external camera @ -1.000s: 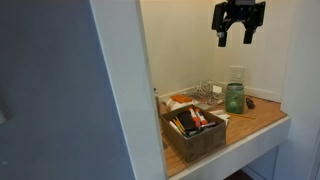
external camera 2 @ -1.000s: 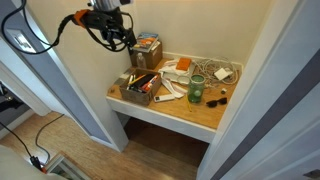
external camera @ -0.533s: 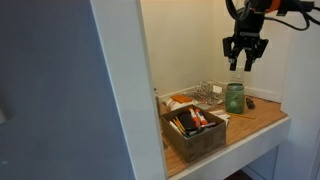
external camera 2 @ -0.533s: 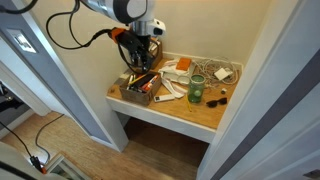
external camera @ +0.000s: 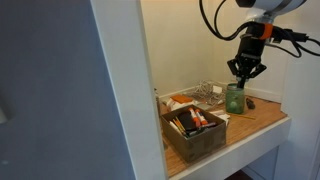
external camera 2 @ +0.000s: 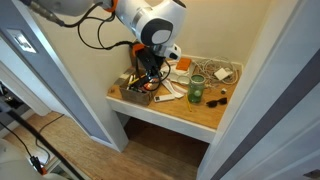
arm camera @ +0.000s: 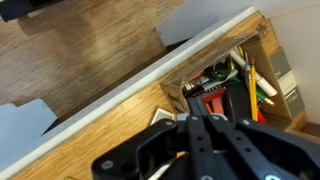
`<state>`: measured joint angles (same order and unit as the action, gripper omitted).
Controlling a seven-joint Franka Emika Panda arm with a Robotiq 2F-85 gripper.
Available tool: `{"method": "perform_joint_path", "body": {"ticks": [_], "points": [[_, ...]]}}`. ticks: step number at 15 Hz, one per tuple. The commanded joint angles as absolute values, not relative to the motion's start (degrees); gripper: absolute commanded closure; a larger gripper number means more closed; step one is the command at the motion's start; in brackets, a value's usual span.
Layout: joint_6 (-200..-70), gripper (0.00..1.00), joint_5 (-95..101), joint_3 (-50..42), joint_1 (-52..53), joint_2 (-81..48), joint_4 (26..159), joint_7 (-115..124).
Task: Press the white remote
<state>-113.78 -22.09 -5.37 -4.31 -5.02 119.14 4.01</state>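
Hand [external camera: 241,80] lower, near white remote [external camera 2: 168,96]

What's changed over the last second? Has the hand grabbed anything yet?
The hand has come down from high up and now hangs well above the shelf, near the brown box. Its fingers, apart before, look closed together in the wrist view. It holds nothing. The box, the green jar and the other clutter lie as they were.
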Motion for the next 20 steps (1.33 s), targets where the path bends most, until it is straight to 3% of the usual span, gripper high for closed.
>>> {"method": "perform_joint_path", "body": {"ticks": [1,8,20], "points": [[-113.7,1.00,-25.3,-5.6,-5.8,-11.1,115.8,4.7],[-115.8,1.00,-27.6,-5.0,-7.8,-20.5,112.3,5.2],[-114.6,1.00,-27.7,-4.1,-8.2,-25.0,110.3,3.8]]}}
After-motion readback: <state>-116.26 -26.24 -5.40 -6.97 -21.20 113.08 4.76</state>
